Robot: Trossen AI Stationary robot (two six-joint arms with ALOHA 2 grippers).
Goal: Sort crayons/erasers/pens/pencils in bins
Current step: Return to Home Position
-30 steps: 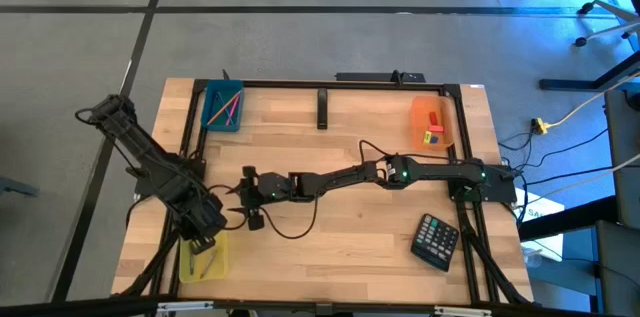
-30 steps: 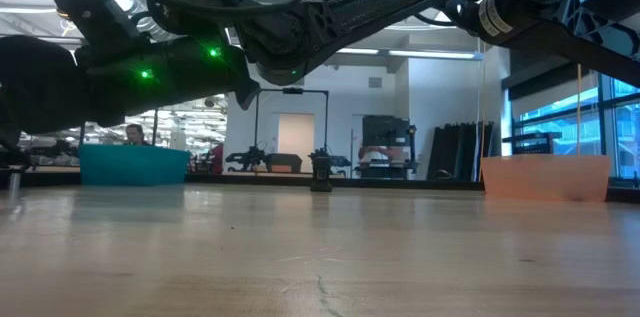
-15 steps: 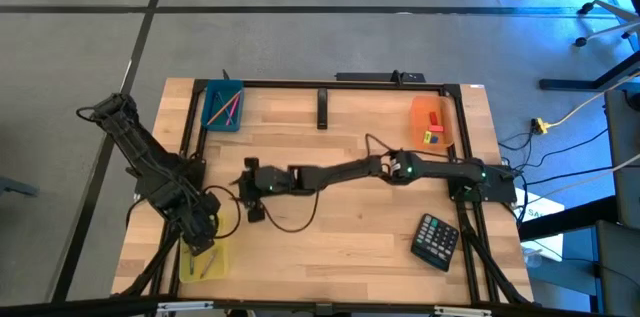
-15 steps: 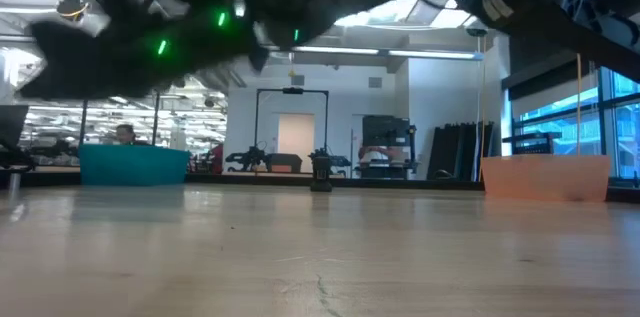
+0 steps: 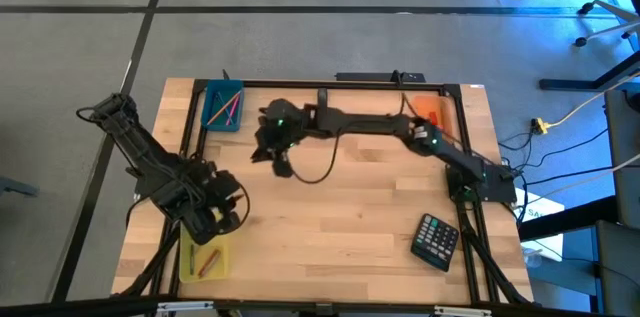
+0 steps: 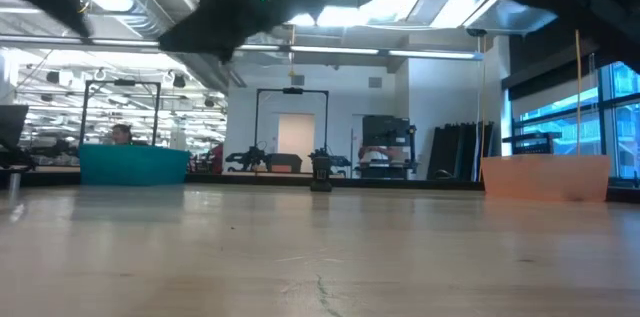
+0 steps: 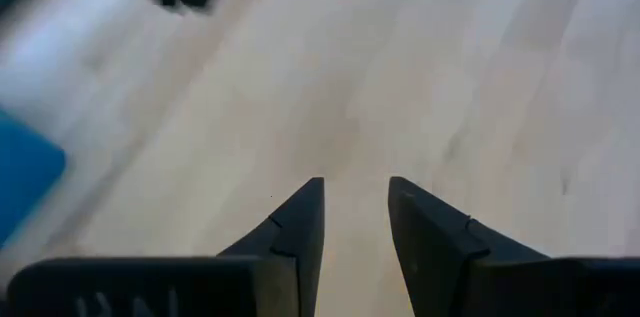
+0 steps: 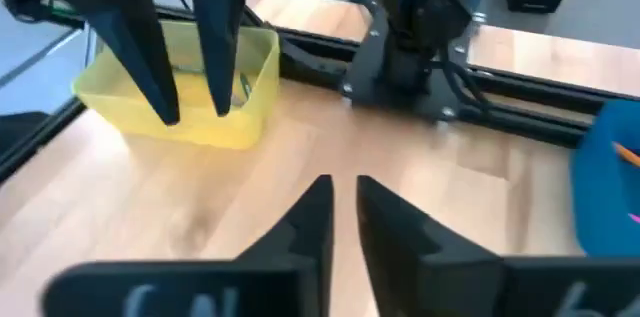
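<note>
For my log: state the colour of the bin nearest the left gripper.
The bin is yellow; right wrist view shows it best.

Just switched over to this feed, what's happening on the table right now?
Neither gripper holds anything. The left gripper hangs open close by the yellow bin, which has a red crayon in it. The right gripper reaches out over the table near the teal bin.
</note>
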